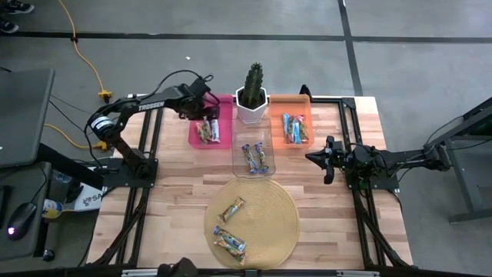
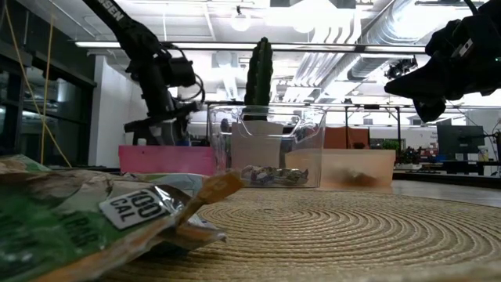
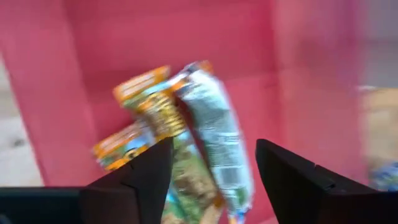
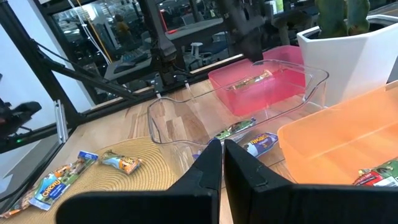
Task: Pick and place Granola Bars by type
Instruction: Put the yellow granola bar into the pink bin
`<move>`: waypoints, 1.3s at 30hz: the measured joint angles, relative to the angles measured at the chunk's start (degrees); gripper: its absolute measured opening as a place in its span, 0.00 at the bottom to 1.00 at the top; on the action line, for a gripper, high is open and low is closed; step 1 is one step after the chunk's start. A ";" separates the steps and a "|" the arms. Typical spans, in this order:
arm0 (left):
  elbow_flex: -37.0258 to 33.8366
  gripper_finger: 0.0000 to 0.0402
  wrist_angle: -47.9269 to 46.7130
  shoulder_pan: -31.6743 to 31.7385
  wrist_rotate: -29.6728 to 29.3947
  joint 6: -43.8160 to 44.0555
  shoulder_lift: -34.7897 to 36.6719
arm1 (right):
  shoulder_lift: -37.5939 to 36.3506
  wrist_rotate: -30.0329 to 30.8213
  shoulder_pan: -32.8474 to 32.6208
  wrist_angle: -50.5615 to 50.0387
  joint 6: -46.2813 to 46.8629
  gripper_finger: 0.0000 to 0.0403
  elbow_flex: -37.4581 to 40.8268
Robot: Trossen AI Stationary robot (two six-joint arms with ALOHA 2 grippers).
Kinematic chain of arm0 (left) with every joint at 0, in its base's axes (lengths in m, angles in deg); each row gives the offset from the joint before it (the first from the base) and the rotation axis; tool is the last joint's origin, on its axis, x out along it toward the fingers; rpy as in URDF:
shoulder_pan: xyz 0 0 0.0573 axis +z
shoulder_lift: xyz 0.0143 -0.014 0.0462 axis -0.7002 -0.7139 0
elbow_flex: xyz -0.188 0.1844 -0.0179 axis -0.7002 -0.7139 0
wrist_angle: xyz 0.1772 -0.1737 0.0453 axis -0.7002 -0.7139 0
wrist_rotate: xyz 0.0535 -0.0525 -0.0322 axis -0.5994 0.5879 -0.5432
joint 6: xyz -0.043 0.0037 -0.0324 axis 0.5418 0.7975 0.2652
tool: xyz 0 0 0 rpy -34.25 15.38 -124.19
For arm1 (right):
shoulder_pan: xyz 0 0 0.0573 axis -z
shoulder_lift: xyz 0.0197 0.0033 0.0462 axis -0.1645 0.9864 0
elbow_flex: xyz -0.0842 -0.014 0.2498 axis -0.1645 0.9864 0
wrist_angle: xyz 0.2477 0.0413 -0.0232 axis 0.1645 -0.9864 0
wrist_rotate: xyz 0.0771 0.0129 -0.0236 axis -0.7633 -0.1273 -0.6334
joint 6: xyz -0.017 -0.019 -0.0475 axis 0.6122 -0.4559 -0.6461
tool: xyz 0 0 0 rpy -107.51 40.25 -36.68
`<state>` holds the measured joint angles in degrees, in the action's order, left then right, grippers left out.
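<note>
My left gripper (image 1: 201, 114) hangs open over the pink bin (image 1: 223, 100). In the left wrist view its fingers (image 3: 214, 149) stand on either side of the brown-yellow bars (image 3: 163, 115) lying in the pink bin's bottom (image 3: 93, 50), and it holds nothing. The clear bin (image 1: 240, 165) holds purple-silver bars (image 1: 256, 158). Blue and red bars (image 1: 294, 128) lie in the orange bin (image 1: 292, 100). Three more bars (image 1: 232, 208) (image 1: 229, 243) lie flat on the round woven mat (image 1: 269, 223). My right gripper (image 1: 311, 158) (image 4: 222, 146) is shut and empty, raised to the right of the clear bin.
A cactus in a white pot (image 1: 252, 98) stands between the pink and orange bins, behind the clear one. The low view shows a bar's wrapper (image 2: 117, 211) close up on the mat. Bare wood lies to the left and right of the mat.
</note>
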<state>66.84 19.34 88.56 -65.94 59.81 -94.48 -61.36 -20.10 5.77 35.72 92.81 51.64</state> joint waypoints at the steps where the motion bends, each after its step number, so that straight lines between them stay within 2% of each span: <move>1: 0.60 0.57 0.17 0.00 0.23 -0.93 0.56 | 0.00 0.02 0.00 0.00 0.01 0.00 0.01; 5: 3.79 0.59 0.33 -0.02 0.48 -5.72 4.57 | 0.00 0.01 0.01 -0.01 0.01 0.00 0.00; 9: 6.30 0.59 0.32 -0.01 3.40 -9.75 10.81 | 0.00 0.00 -0.01 -0.01 -0.06 0.00 0.00; 15: 6.99 0.59 0.28 -0.20 14.51 -11.47 22.23 | 0.00 0.01 0.00 -0.01 0.01 0.00 0.00; 19: 6.99 0.59 0.42 -3.57 19.48 -11.14 28.94 | 0.00 0.02 -0.01 0.01 -0.05 0.00 0.01; 22: 6.99 0.59 0.42 -8.34 19.88 -11.03 33.10 | 0.00 0.02 -0.01 0.00 -0.07 0.00 0.00; 25: 6.99 0.59 0.45 -15.24 15.96 -10.23 35.66 | 0.00 0.02 0.00 0.01 0.01 0.00 0.00; 30: 6.99 0.59 0.38 -29.17 4.01 -7.88 35.98 | 0.00 0.02 0.00 0.00 0.01 0.00 0.00; 35: 6.99 0.59 0.34 -42.53 -7.59 -6.94 32.40 | 0.00 0.02 -0.01 0.00 -0.01 0.00 0.01; 39: 6.99 0.59 0.35 -50.66 -14.56 -5.01 28.40 | 0.00 0.02 0.01 -0.01 0.01 0.00 -0.01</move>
<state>73.83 19.68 37.90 -80.50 54.80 -66.08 -61.36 -20.07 5.78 35.72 92.82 51.63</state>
